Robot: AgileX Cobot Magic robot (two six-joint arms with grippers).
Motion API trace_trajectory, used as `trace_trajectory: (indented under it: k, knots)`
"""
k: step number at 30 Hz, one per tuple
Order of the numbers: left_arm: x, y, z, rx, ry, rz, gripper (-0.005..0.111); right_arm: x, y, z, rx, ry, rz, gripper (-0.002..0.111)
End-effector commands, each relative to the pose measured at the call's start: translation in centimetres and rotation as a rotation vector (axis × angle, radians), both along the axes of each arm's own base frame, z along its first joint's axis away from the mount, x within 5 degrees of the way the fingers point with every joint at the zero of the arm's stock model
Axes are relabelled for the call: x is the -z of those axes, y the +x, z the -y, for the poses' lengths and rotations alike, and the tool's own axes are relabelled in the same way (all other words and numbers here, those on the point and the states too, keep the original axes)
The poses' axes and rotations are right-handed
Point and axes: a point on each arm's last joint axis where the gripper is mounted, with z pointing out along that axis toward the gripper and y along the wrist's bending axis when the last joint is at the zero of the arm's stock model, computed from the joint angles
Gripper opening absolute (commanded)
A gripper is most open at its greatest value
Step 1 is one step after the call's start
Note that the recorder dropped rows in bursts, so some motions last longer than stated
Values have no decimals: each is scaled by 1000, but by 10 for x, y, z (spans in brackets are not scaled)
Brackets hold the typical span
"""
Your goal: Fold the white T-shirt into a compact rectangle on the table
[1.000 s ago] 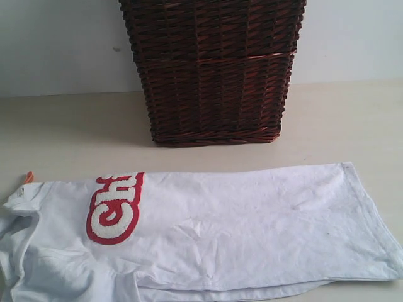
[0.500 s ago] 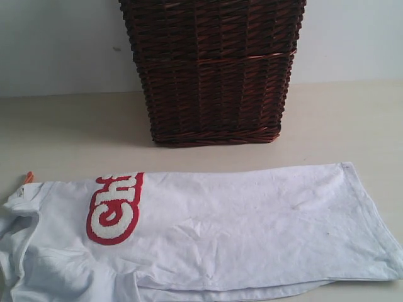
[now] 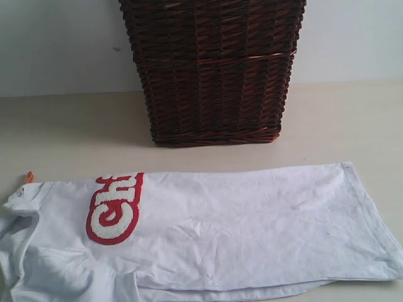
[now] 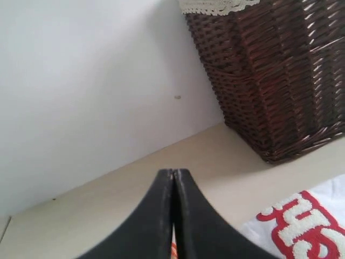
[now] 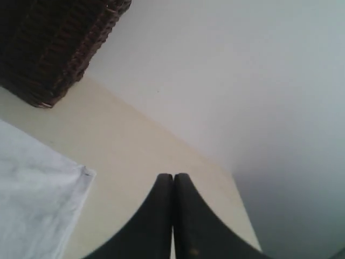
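The white T-shirt (image 3: 220,233) lies folded lengthwise on the table (image 3: 63,132), collar end and orange neck tag (image 3: 28,177) at the left, hem at the right. Its red band of puffy white letters (image 3: 114,207) faces up. Neither gripper shows in the exterior view. In the left wrist view my left gripper (image 4: 173,171) is shut with nothing in it, above the table near the shirt's lettered end (image 4: 302,226). In the right wrist view my right gripper (image 5: 173,176) is shut and empty, beside the shirt's hem corner (image 5: 38,199).
A dark brown wicker basket (image 3: 214,69) stands at the back of the table against the pale wall, also seen as the basket (image 4: 280,75) in the left wrist view. The table's edge (image 5: 242,210) runs close to the right gripper.
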Motion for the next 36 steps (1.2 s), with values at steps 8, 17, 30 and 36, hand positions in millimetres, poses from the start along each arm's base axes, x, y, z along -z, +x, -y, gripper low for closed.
trace_trajectory:
  k: [8, 17, 30, 36]
  knots:
    - [5, -3, 1, 18, 35, -40, 1, -2, -5, -3, -10, 259, 61, 0]
    - [11, -3, -2, 17, 199, -71, 1, 15, -9, -16, 62, 1249, -209, 0]
    - [26, -4, 1, 21, 53, -221, 0, 15, -8, -5, 53, 610, -129, 0]
    - [21, 23, 2, 4, 41, -357, 0, 15, -8, -5, 53, 610, -129, 0]
